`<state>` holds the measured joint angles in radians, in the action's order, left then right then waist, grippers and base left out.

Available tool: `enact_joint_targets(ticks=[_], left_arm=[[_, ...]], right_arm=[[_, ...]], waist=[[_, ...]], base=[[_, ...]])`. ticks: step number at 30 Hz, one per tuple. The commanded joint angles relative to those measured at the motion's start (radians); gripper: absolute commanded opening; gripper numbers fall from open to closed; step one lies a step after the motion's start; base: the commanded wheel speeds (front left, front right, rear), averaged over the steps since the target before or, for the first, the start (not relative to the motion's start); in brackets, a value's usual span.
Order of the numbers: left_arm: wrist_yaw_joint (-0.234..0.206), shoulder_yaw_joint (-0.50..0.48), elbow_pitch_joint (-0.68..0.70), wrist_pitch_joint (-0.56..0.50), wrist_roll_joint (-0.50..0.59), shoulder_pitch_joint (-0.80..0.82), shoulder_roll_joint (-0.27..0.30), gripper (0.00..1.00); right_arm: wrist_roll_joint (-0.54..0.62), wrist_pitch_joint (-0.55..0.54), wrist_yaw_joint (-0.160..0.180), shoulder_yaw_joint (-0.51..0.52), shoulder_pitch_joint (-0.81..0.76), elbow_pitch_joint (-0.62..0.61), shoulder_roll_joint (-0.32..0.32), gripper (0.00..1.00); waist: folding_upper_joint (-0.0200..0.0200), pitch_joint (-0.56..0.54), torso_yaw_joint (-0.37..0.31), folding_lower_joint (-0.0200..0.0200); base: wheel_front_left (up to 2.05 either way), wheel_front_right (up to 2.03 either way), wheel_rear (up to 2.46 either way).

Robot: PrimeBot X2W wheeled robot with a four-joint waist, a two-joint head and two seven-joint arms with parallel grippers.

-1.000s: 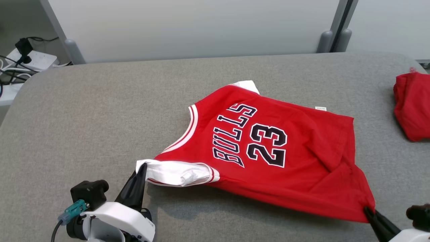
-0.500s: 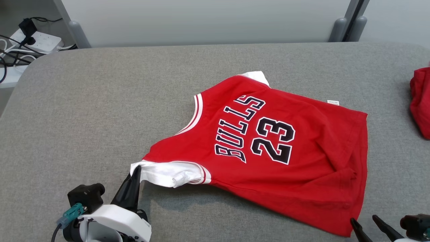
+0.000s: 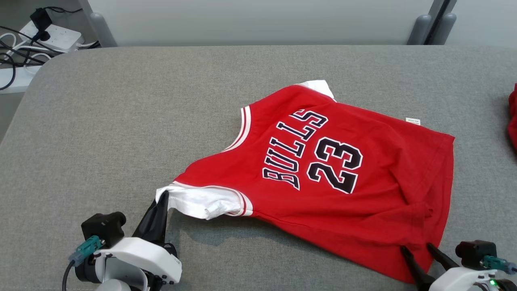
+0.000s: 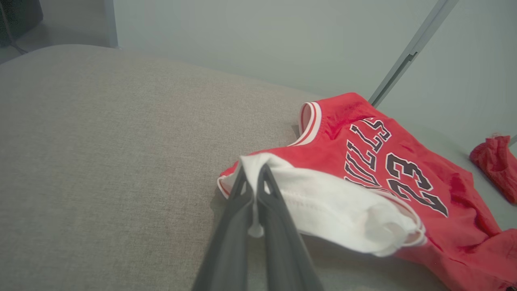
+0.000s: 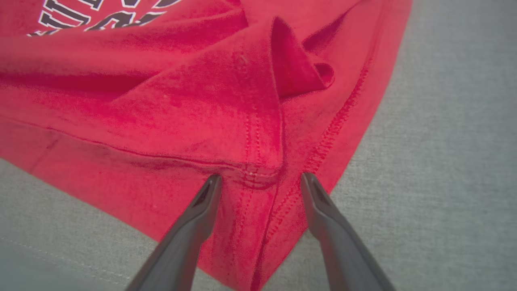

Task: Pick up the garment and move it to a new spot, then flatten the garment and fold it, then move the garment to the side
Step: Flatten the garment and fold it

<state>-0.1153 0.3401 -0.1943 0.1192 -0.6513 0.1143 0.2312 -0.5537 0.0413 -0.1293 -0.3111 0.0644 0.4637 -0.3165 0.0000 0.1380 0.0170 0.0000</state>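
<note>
The garment is a red jersey with black "BULLS 23" lettering and white sleeves, lying spread on the grey table. My left gripper is shut on the edge of the near white sleeve, which it holds slightly lifted; the left wrist view shows the sleeve pinched between the left gripper tips. My right gripper is open over the jersey's near hem corner. In the right wrist view the right gripper straddles the stitched hem of the garment, which lies creased on the table.
A second red cloth lies at the table's right edge, also seen as a red cloth in the left wrist view. A power strip with cables sits beyond the far left corner. Partition posts stand behind the table.
My right gripper has opened and let go of the hem corner, which has dropped onto the table. The left gripper still holds the sleeve. The head camera has shifted.
</note>
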Motion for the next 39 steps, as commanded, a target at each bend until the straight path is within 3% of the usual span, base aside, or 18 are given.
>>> enact_joint_targets(ticks=[1,3,4,5,6,7,8,9,17,23,31,39], left_arm=[[-0.001,-0.036,0.024,0.004,0.012,0.059,0.015,0.0],[-0.001,-0.033,0.024,0.003,0.013,0.063,0.016,0.0],[0.0,-0.032,0.024,0.002,0.012,0.065,0.016,0.0],[0.001,-0.03,0.023,0.001,0.012,0.067,0.016,0.0],[0.001,-0.029,0.023,0.001,0.012,0.068,0.017,0.0],[0.002,-0.028,0.022,0.0,0.012,0.07,0.017,0.0],[0.002,-0.027,0.022,0.0,0.012,0.071,0.017,0.0],[0.002,-0.027,0.021,0.0,0.011,0.071,0.017,0.0],[0.0,-0.037,0.03,0.017,0.0,0.064,0.019,0.0],[0.028,-0.064,0.073,0.001,-0.064,0.075,0.013,0.0],[0.077,-0.091,0.214,-0.135,-0.196,0.198,0.019,0.0],[0.062,-0.117,0.346,-0.269,-0.273,0.366,0.038,0.0]], right_arm=[[-0.012,0.021,-0.001,-0.027,0.036,-0.002,-0.017,1.0],[-0.026,0.04,-0.001,-0.054,0.065,0.038,-0.015,1.0],[-0.032,0.049,-0.001,-0.069,0.078,0.057,-0.013,0.89],[-0.036,0.057,-0.001,-0.086,0.091,0.075,-0.014,0.71],[-0.039,0.067,-0.001,-0.1,0.103,0.092,-0.015,0.58],[-0.043,0.077,-0.001,-0.113,0.113,0.107,-0.016,0.36],[-0.049,0.086,-0.001,-0.124,0.122,0.119,-0.016,0.05],[-0.052,0.096,-0.001,-0.136,0.129,0.129,-0.018,0.0],[-0.074,0.161,-0.001,-0.15,0.133,0.122,-0.072,0.0],[-0.136,0.146,-0.001,-0.055,0.104,-0.08,-0.16,0.0],[-0.232,-0.034,-0.001,0.134,0.149,-0.464,-0.311,0.0],[-0.329,-0.206,-0.001,0.274,0.215,-0.633,-0.396,0.0]], waist=[[0.0,0.001,0.002,0.0],[0.0,0.003,0.004,0.0],[0.0,0.003,0.005,0.0],[0.0,0.003,0.007,0.0],[0.0,0.002,0.008,0.0],[0.0,0.002,0.009,0.0],[0.0,0.001,0.01,0.0],[0.0,-0.001,0.011,0.0],[0.0,-0.023,0.007,0.0],[0.0,-0.062,-0.019,0.0],[0.0,-0.141,-0.054,0.0],[0.0,-0.183,-0.057,0.0]], base=[[0.0,0.0,0.0],[0.0,0.0,0.0],[0.0,0.0,0.0],[0.0,0.0,0.0],[0.0,0.0,0.0],[0.0,0.0,0.0],[0.0,0.0,0.0],[0.0,0.0,0.0],[0.0,0.0,0.0],[0.0,0.0,0.0],[0.0,0.0,0.0],[0.0,0.0,0.0]])
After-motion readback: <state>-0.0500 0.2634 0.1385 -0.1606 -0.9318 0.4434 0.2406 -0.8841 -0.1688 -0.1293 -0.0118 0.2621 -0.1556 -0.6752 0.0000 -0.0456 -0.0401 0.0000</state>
